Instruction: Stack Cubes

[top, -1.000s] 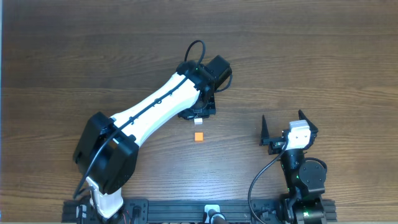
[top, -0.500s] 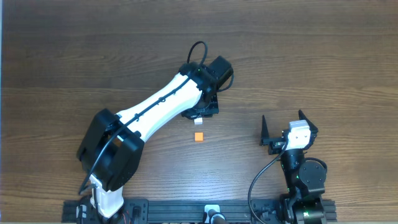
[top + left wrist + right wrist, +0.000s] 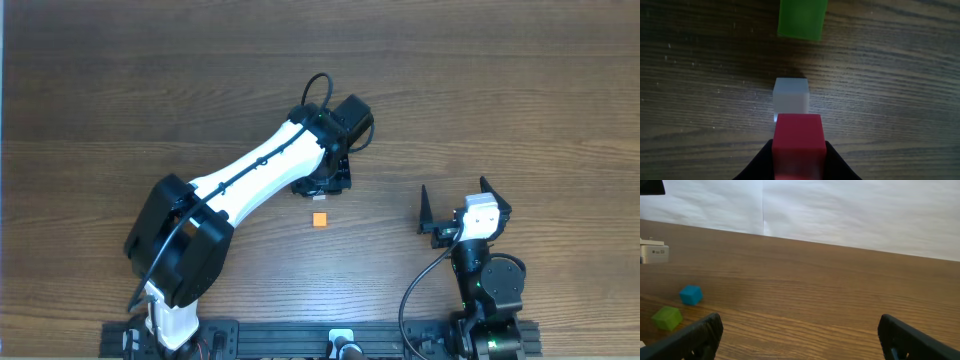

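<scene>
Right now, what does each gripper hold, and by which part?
The left gripper pinches the red cube by two opposite side faces. The right gripper is open and holds nothing.

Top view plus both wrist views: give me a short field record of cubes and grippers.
left gripper: shut on red cube
red cube: held close by white cube, not on it
white cube: top bare
green cube: apart from white cube
orange cube: lying apart
blue cube: near green cube
right gripper: open, empty
</scene>
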Controlling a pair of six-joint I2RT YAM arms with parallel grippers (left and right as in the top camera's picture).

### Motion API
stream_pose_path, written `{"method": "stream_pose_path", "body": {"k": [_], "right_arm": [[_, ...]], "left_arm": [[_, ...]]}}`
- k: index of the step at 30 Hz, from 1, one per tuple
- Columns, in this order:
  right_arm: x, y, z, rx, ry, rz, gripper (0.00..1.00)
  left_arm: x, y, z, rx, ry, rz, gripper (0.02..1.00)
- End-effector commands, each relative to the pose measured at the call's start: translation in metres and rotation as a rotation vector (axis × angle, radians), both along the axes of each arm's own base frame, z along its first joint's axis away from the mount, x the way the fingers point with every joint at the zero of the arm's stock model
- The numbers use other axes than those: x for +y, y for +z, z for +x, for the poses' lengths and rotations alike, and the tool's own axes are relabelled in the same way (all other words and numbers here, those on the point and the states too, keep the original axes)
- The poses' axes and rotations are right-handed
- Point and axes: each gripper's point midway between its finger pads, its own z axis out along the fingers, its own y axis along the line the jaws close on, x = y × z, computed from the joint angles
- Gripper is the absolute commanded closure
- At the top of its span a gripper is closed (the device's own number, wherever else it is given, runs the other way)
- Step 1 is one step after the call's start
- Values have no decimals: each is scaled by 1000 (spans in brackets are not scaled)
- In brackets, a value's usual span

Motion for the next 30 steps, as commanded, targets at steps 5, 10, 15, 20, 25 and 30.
{"method": "stream_pose_path", "body": {"k": [5, 10, 15, 20, 25, 30], "right_arm": [[1, -1, 0, -3, 1, -1, 7], [1, -1, 0, -3, 1, -1, 7], [1, -1, 0, -3, 1, -1, 9], [1, -1, 0, -3, 1, -1, 9], [1, -1, 0, -3, 1, -1, 7], [1, -1, 0, -3, 1, -1, 9]], "left_arm": [[4, -8, -7, 40, 7, 23, 978], [6, -11, -8, 48, 10, 30, 978], [6, -12, -6, 41, 11, 35, 978], [8, -12, -4, 36, 14, 41, 978], [10, -13, -3, 33, 17, 47, 980], [9, -15, 0, 28, 21, 42, 978]]}}
